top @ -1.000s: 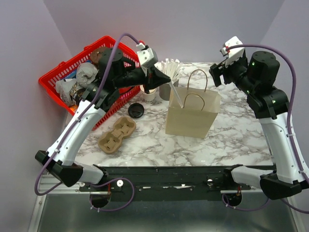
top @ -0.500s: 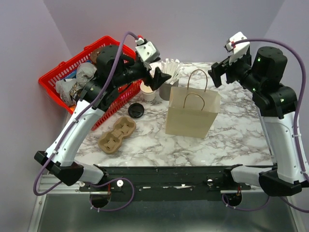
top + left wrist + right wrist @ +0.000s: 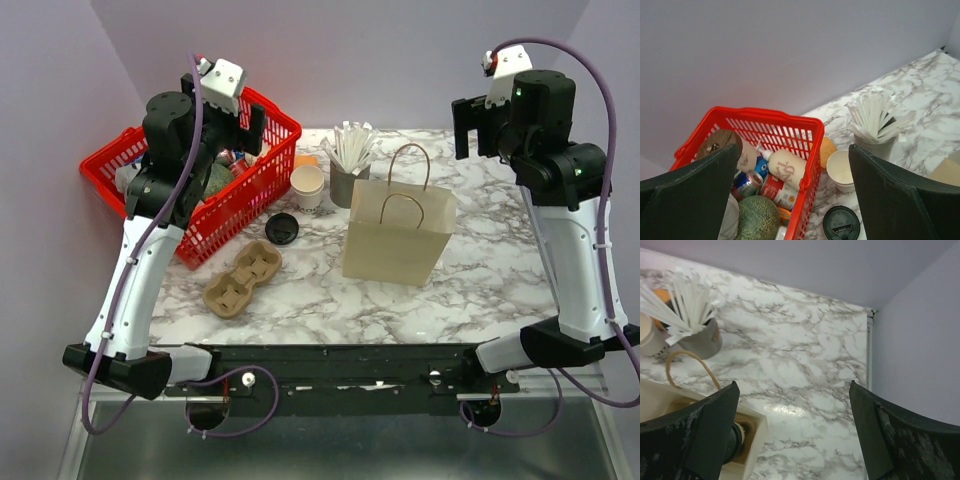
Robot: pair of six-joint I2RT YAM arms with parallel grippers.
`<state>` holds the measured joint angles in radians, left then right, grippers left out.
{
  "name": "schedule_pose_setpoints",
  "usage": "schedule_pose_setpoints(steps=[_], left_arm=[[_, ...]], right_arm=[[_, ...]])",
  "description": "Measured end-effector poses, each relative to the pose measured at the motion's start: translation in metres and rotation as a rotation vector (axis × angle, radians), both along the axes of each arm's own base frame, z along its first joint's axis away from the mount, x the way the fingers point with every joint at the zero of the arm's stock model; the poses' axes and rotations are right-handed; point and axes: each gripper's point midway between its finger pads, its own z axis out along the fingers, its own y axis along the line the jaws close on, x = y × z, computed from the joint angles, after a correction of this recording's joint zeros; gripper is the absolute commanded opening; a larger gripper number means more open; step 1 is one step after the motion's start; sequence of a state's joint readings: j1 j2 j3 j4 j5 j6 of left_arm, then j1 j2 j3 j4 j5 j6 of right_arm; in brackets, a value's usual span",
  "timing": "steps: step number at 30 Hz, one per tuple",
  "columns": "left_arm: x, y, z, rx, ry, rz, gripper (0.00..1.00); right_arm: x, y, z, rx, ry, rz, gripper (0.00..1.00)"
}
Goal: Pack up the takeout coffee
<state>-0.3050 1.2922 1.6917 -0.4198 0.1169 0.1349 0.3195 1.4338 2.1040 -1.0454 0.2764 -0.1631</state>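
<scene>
The coffee cup (image 3: 735,442) appears to sit inside the paper bag (image 3: 400,240). The right wrist view looks down into the bag's open mouth and shows a dark round top with a pale rim beside it, low at 7 o'clock in that picture. The near finger hides part of it, so I cannot tell whether it stands fully upright. From above, the bag stands near the middle of the marble table (image 3: 480,290), handles up.

Around the bag:
- A grey cup of white sticks (image 3: 345,180) is just beyond it at 11 o'clock.
- An open paper cup (image 3: 307,185) stands just beside that.
- A loose black lid (image 3: 283,228) lies flat at 9 o'clock.
- A cardboard cup tray (image 3: 242,277) is at 8 o'clock.
- A red basket (image 3: 255,190) of groceries is at 10 o'clock.

Judging from this, the packing itself looks done, and the step in hand is letting go and getting clear. The next move calls for little beyond parking both arms without brushing the bag's handles or the sticks.

The right pincer (image 3: 793,385) hangs high over the far 2 o'clock corner. Its jaws are spread wide, holding and touching nothing. The left pincer (image 3: 794,150) hovers above the basket, equally wide and empty.
</scene>
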Motion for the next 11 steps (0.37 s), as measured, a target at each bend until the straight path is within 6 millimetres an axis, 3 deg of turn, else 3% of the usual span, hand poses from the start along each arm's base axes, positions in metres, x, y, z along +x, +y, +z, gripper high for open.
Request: schedule_pose_setpoints(steps=[5, 8, 11], left_arm=[[0.005, 0.029, -0.043, -0.041, 0.11, 0.094, 0.99], [0.007, 0.042, -0.063, -0.076, 0.175, 0.138, 0.99], [0.009, 0.05, -0.067, -0.102, 0.193, 0.164, 0.99]], right_arm=[[0.001, -0.014, 0.002, -0.029, -0.008, -0.075, 1.0], [-0.001, -0.018, 0.019, -0.023, -0.054, -0.096, 1.0], [-0.004, -0.021, 0.041, -0.012, -0.113, -0.099, 1.0]])
